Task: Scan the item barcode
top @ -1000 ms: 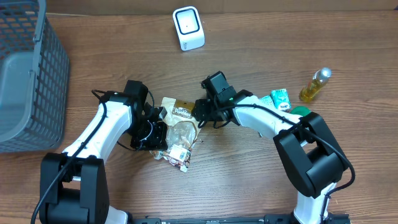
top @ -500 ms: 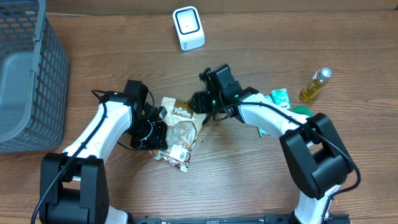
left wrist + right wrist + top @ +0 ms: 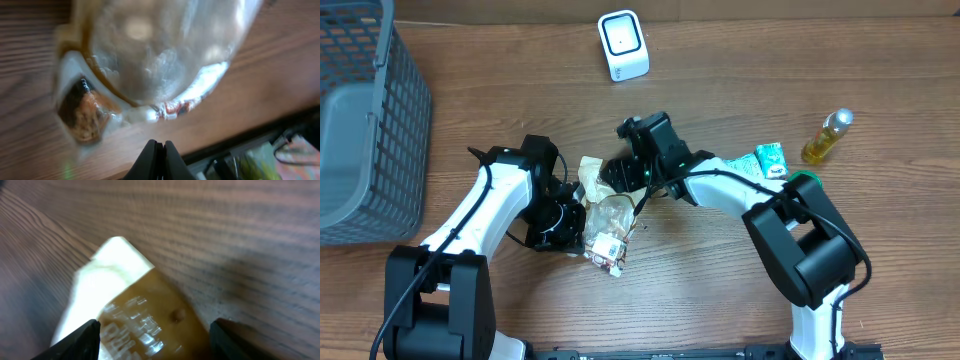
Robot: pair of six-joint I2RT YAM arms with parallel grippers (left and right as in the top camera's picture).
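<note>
While the bag (image 3: 608, 208) lies mid-frame on the table (image 3: 720, 290), well short of the scanner (image 3: 623, 45) at top centre, the step in hand reads as getting a hold on it; scan not yet begun. L gripper (image 3: 572, 216) sits at the bag's left edge w/ fingers pressed together. In its wrist view the tips stop just short of the clear seam, so can't tell if any film is pinched. R gripper (image 3: 156, 330) is over the bag's upper end, jaws wide apart, straddling the brown top corner, not closed on it. Next move prob. calls for R to close on that top edge, lift, then turn the bag so its code faces the scanner window. White label (image 3: 608, 245) at the bag's lower end may carry the barcode, too small to read. Film looks thin and shiny, so likely slippery and may sag. Nearby: grey basket (image 3: 370, 110) upper left, yellow bottle (image 3: 827, 137) and green box (image 3: 770, 160) at right, all well apart from the bag. Bare wood betw. bag and scanner, nothing in the way except R arm's own reach across.
</note>
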